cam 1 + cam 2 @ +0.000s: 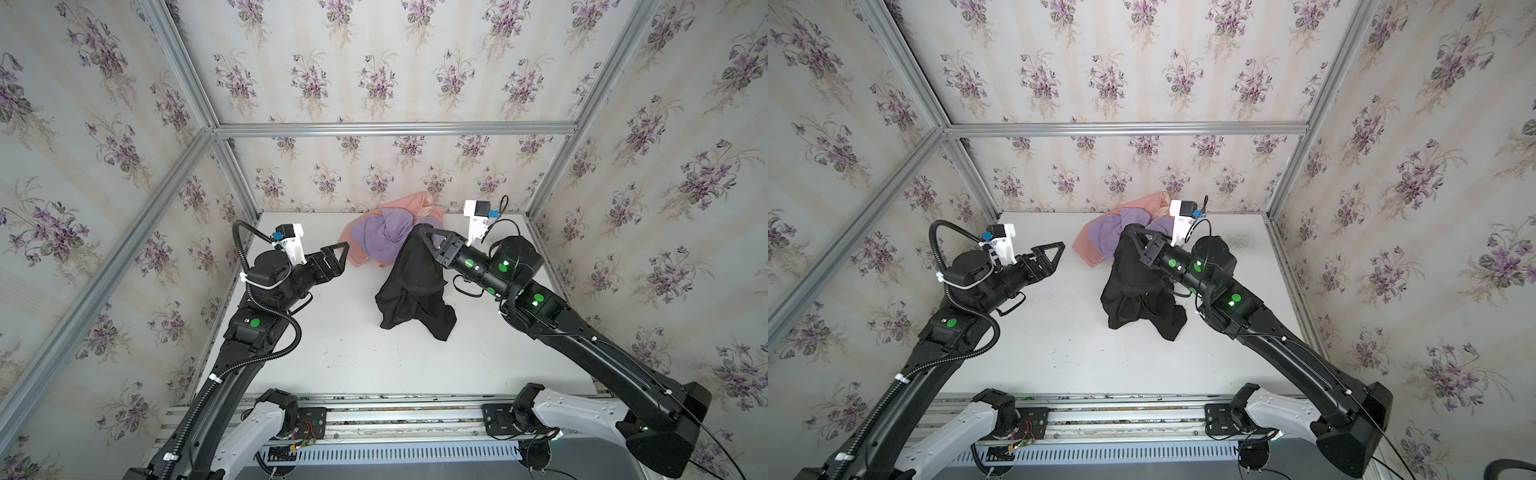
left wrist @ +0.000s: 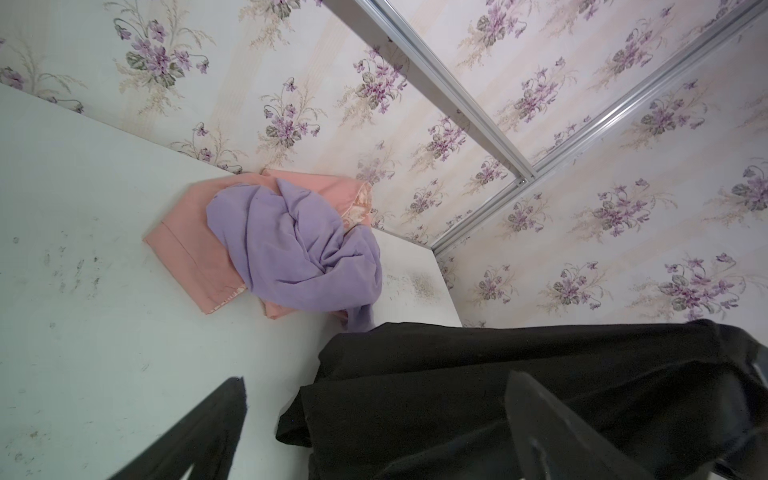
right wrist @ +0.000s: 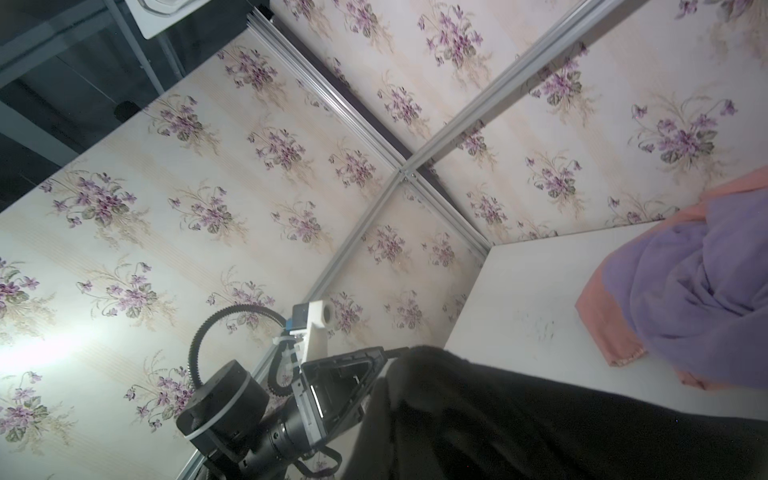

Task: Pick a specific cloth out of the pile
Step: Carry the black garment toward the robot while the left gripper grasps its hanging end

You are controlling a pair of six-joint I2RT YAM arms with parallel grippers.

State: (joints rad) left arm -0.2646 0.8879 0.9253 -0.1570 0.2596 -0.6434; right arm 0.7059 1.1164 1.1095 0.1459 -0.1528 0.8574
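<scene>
Left wrist view shows the cloth (image 2: 498, 395), matte black with a soft nap, draped in broad heavy folds. It lies close before the left hand (image 2: 376, 378), whose two dark wedge-shaped fingers (image 2: 216, 411) stand wide apart and grip nothing. In both top views the right hand (image 1: 422, 229) is pinched together on the cloth's upper edge. The fabric hangs from it like a tent, and its lower folds lie crumpled on the white, scuffed surface (image 1: 332, 353). Behind it, against the flowered back wall (image 1: 374, 174), sits the pile (image 1: 386, 232): a twisted, rumpled lavender cloth (image 1: 380, 239) lying on a flatter salmon-pink cloth (image 1: 355, 255) with a stitched hem. Whether the black fabric touches the lavender one cannot be told.
</scene>
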